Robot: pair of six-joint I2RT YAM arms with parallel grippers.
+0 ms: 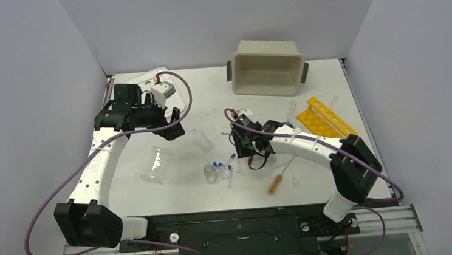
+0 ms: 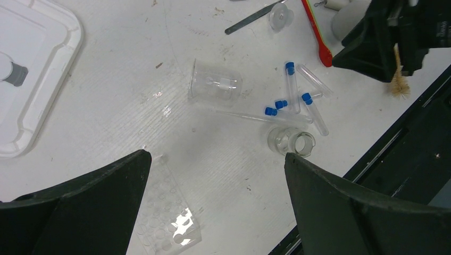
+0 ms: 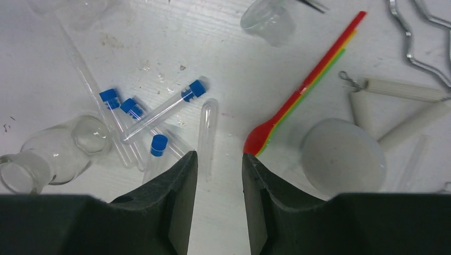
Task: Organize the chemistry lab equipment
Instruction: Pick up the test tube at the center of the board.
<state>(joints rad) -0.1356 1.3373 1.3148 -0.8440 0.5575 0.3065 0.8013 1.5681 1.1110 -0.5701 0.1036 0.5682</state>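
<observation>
Several blue-capped clear tubes lie mid-table beside a small glass vial. A clear beaker lies on its side. My right gripper hovers low over this cluster. In the right wrist view it is partly open and empty. An uncapped clear tube lies just ahead of the left fingertip, and the red end of the green-and-red spatula just ahead of the right one. Blue-capped tubes and the vial lie to the left. My left gripper is wide open and empty, high above the table.
The beige tub stands at the back, its white lid at back left, and a yellow rack on the right. A wire brush lies near the front. A clear well plate, metal forceps and a white clay triangle lie nearby.
</observation>
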